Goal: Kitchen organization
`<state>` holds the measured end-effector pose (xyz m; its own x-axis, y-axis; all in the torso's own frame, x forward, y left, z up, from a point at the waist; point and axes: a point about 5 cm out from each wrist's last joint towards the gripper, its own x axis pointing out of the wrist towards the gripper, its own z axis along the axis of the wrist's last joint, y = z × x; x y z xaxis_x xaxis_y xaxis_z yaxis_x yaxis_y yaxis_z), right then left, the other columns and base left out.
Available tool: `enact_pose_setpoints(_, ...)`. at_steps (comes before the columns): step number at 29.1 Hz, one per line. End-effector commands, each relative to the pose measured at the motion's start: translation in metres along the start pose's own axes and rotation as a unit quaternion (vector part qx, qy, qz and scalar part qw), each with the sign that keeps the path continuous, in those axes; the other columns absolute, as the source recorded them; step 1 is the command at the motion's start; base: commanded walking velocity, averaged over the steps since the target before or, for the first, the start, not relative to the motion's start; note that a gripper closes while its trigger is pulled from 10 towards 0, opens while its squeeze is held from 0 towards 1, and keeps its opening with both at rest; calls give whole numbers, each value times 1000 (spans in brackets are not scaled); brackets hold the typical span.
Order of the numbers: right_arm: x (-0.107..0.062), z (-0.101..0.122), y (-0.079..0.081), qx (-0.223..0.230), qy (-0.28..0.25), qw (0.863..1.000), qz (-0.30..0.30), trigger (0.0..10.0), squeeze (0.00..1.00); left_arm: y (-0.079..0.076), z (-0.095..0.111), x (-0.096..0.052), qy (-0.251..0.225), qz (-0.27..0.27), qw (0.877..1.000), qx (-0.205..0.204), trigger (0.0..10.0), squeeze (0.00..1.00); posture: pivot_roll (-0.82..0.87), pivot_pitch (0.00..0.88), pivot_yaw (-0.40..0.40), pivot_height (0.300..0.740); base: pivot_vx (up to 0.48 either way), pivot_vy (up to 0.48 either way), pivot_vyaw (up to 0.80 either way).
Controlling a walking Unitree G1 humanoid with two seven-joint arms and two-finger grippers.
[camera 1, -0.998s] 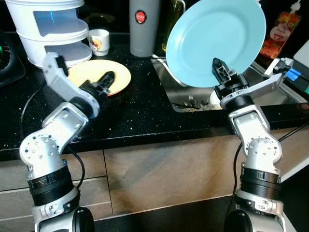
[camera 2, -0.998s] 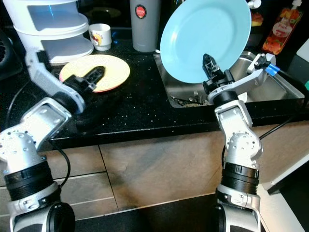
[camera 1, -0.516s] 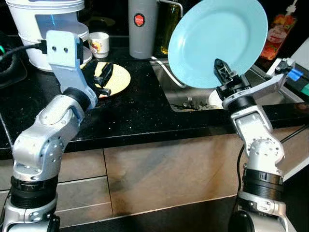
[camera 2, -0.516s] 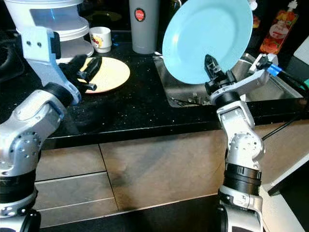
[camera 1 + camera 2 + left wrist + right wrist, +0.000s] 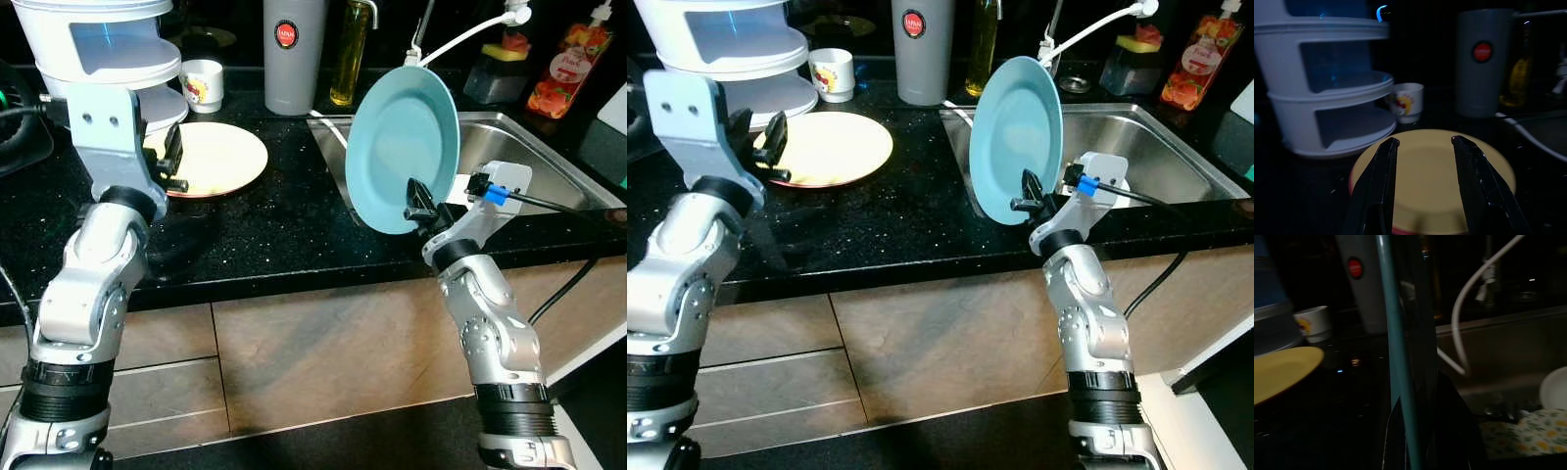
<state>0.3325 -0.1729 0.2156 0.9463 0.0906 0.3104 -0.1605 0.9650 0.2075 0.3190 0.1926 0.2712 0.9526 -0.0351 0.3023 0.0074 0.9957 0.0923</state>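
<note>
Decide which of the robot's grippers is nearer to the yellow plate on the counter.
The left. The left gripper hovers open at the yellow plate's near-left rim, while the right gripper is off by the sink, shut on the blue plate.

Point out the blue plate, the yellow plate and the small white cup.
blue plate (image 5: 402, 147), left eye view, middle of its face
yellow plate (image 5: 220, 157), left eye view, bare centre
small white cup (image 5: 204, 85), left eye view, its side

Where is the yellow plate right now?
The yellow plate lies flat on the black counter, left of the sink, before the open left gripper.
</note>
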Motion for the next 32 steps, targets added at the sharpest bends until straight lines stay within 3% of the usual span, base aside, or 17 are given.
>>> enact_pose_setpoints(1,-4,2,-12,-12,-14,999,-40,10000,0,7,-5,-2,-2,9,1000,14,10000,0,129,66,-54,740,0,0,0)
enact_pose_setpoints(3,-4,12,-15,-20,-38,998,-55,10000,0,9,-6,-3,-4,10,1000,18,10000,0,125,67,-52,740,0,0,0)
enact_pose_setpoints(5,0,42,-12,-35,-104,992,-62,10000,0,6,-1,-1,-22,2,1000,10,10000,0,121,62,-44,740,0,0,0)
enact_pose_setpoints(6,0,42,-12,-35,-104,992,-62,10000,0,6,-1,-1,-22,2,1000,10,10000,0,121,62,-44,740,0,0,0)
enact_pose_setpoints(8,5,72,-4,-29,-161,986,-46,10000,0,-2,5,3,-39,-11,999,2,10000,0,115,56,-40,740,0,0,0)
enact_pose_setpoints(12,8,85,2,-19,-188,982,-32,10000,0,-6,10,5,-51,-17,999,0,10000,0,115,51,-39,740,0,0,0)
enact_pose_setpoints(18,13,86,8,-10,-196,980,-19,10000,0,-3,14,8,-67,-2,998,3,10000,0,122,47,-49,740,0,0,0)
enact_pose_setpoints(32,15,81,2,-17,-176,984,-35,10000,0,-3,10,12,-71,4,997,5,10000,0,117,42,-49,740,0,0,0)
